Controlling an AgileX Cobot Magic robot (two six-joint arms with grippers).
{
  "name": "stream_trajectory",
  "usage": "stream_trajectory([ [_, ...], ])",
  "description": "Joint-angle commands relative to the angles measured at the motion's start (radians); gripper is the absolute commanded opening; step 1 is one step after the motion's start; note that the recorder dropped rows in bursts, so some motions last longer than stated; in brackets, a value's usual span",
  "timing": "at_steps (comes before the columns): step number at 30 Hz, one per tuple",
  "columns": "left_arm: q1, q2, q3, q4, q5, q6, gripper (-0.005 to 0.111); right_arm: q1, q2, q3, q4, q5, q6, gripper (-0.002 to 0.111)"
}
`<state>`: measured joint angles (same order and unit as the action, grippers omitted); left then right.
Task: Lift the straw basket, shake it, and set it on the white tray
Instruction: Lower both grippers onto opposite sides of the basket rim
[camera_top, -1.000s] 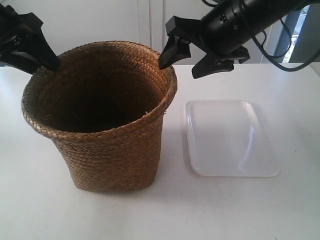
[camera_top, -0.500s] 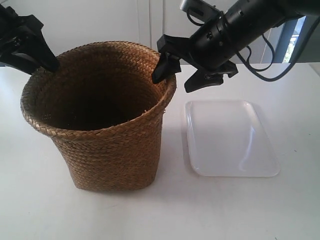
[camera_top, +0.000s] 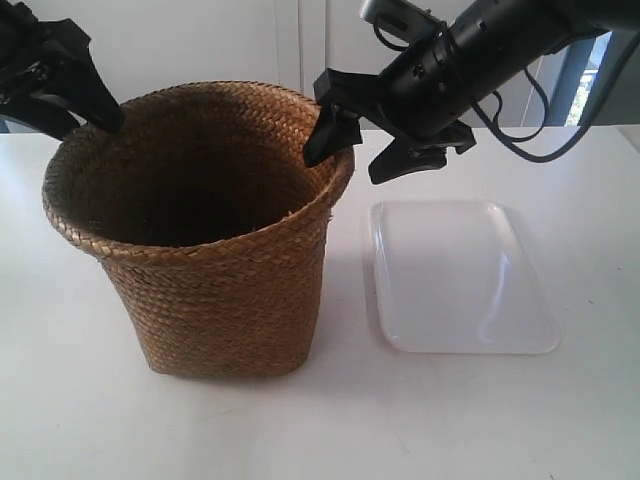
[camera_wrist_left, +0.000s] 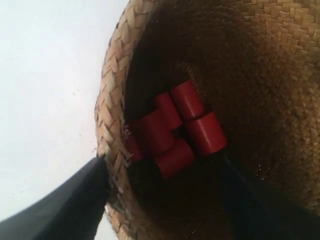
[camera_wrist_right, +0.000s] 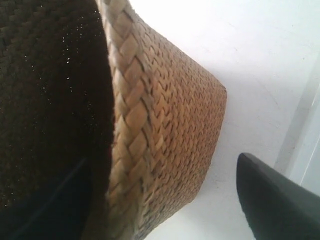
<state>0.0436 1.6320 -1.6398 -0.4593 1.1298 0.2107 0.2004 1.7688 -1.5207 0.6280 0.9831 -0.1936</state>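
Both stood spread astride straw basket (camera_top: 215, 290) rim: left end effector (camera_wrist_left: 161, 167), right end effector (camera_wrist_right: 165, 165). Basket sat on tabletop (camera_top: 90, 430) beside white tray (camera_top: 455, 275). I feared rim pinch slipping, red cylinders (camera_wrist_left: 172, 130) spilling in shake.

My jaws stand wide apart astride the straw basket (camera_wrist_right: 170, 115), one on either side of its wall. The thick braided rim (camera_wrist_right: 125, 125) runs between them, its flat golden plaits close and sharp. Outside it, the woven wall narrows away from me toward the base, which sits on the white counter (camera_wrist_right: 240, 50). My outer jaw is a dark rounded tip over the bare counter, clear of the wall with white showing between them. Inside the rim the weave is nearly black, flecked with tiny bright specks. A dim, darker shape there is probably my inner jaw, close to the wall, though the gloom blurs its edge.
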Motion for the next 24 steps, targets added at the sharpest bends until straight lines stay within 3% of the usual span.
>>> stream_trajectory([
  [1, -0.009, 0.001, -0.006, -0.008, 0.091, -0.008, 0.075, 0.001, -0.001, -0.003, -0.002, -0.009, -0.011, 0.074],
  [10, -0.009, -0.003, -0.015, -0.059, 0.091, -0.013, 0.075, 0.001, -0.001, -0.003, -0.002, -0.014, -0.013, 0.074],
  [24, -0.009, -0.001, -0.026, -0.021, 0.091, -0.026, 0.075, 0.001, -0.001, -0.003, -0.006, -0.013, -0.015, 0.074],
])
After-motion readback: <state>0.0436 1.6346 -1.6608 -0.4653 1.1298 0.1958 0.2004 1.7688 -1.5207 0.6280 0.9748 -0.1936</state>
